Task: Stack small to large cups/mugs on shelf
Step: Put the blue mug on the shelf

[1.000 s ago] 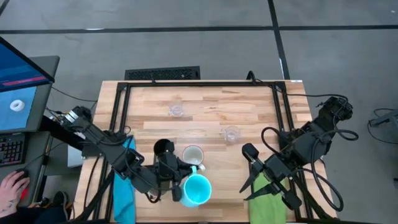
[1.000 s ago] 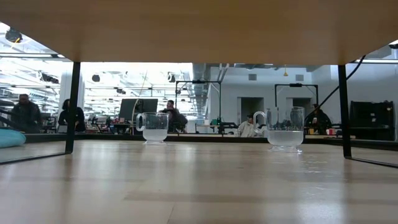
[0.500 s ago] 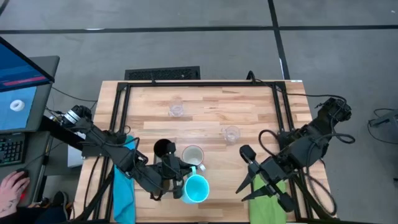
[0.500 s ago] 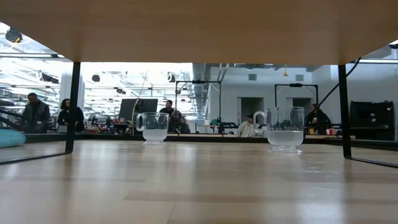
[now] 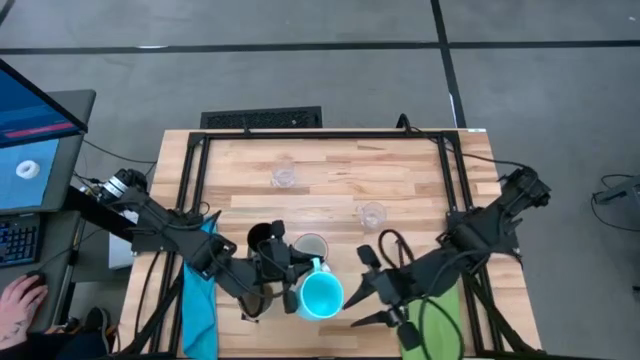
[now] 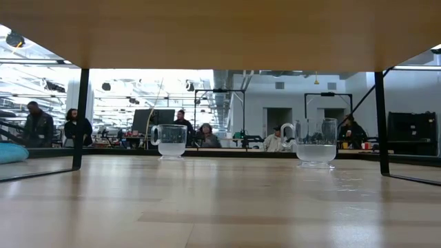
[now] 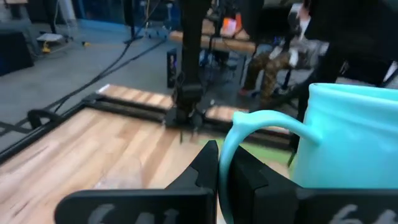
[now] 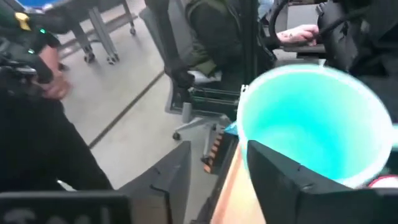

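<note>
Left gripper (image 5: 290,285) jaws clamped on the handle of the blue mug (image 5: 321,297), at the shelf's (image 5: 330,190) near edge beside the white mug (image 5: 311,247). Right gripper (image 5: 362,293) jaws parted, just beside the blue mug.

We see a bright blue mug (image 5: 321,296), a black tumbler (image 5: 262,238), a white mug (image 5: 311,246), two clear glasses (image 5: 284,177), and a light-wood tabletop (image 5: 330,170).

A: Where's the bright blue handled mug (image 5: 321,297)?
B: Near edge of the light-wood board shelf (image 5: 330,185), between both grippers.
A: And the two clear glasses (image 5: 284,177)?
B: Farther back, apart.
</note>
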Robot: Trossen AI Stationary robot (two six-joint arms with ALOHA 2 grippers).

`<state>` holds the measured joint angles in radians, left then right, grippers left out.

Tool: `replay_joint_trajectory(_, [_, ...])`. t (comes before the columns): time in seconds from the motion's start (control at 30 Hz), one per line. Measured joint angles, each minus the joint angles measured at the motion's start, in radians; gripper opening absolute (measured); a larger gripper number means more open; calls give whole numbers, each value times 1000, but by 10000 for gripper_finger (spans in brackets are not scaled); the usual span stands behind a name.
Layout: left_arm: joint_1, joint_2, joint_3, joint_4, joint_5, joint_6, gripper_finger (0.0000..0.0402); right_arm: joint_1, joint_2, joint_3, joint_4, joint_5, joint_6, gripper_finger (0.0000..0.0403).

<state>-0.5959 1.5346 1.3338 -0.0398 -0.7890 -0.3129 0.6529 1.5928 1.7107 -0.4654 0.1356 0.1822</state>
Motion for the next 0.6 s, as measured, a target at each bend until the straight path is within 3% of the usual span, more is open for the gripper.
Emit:
replay_joint_trajectory(0.2, [2, 2, 0, -75, 33, -52, 0, 4, 35, 1, 6, 39, -38, 225])
replay_joint_trajectory(0.6, [21, 2, 0, -84, 69, -75, 0, -16, 33, 1, -32, 76, -124, 215])
